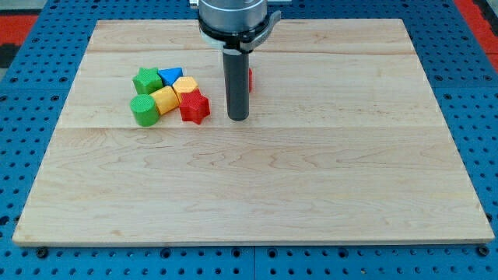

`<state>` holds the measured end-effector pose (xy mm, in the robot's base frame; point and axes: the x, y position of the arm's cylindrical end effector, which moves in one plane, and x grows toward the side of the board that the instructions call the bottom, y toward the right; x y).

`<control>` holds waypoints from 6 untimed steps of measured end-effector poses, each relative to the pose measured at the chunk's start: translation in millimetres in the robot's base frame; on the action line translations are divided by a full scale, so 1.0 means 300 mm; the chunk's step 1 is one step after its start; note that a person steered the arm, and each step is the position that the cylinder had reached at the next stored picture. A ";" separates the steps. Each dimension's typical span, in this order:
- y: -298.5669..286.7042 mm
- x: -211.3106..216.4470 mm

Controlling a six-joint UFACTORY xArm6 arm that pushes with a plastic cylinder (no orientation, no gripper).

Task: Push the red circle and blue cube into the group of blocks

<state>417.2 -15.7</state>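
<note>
A sliver of red [250, 78] shows just past the right edge of the rod [237, 82], in the upper middle of the desk [311, 179]. Most of it is hidden behind the rod, so its shape cannot be made out; it may be the red circle, but that cannot be confirmed. No separate blue cube can be seen apart from the group.

The rod ends in my tip [238, 119], which rests on the wood below and slightly to the view's left of that red sliver. Whether the rod touches the red piece cannot be told, since the rod covers the place where they would meet. The tool is a plain straight rod with nothing that spreads or presses together, and it holds nothing.

To the view's left of my tip lies the group of blocks, packed together. The red star [194, 107] is the nearest member, near the tip with a narrow strip of bare wood between them. Touching it on its upper left is a yellow block [185, 85], and beside that another yellow block [165, 99]. A blue block [170, 75], triangular as seen, sits at the top of the cluster. A green star [145, 80] is at the upper left, and a green cylinder [143, 110] at the lower left.

Around the desk runs a blue perforated board [31, 117].
</note>
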 end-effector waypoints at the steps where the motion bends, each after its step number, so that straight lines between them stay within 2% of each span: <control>1: 0.279 -0.121; 2: 0.202 -0.267; 3: -0.039 -0.260; 4: -0.077 -0.244; 5: 0.144 -0.243; 6: 0.072 -0.432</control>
<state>287.5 5.8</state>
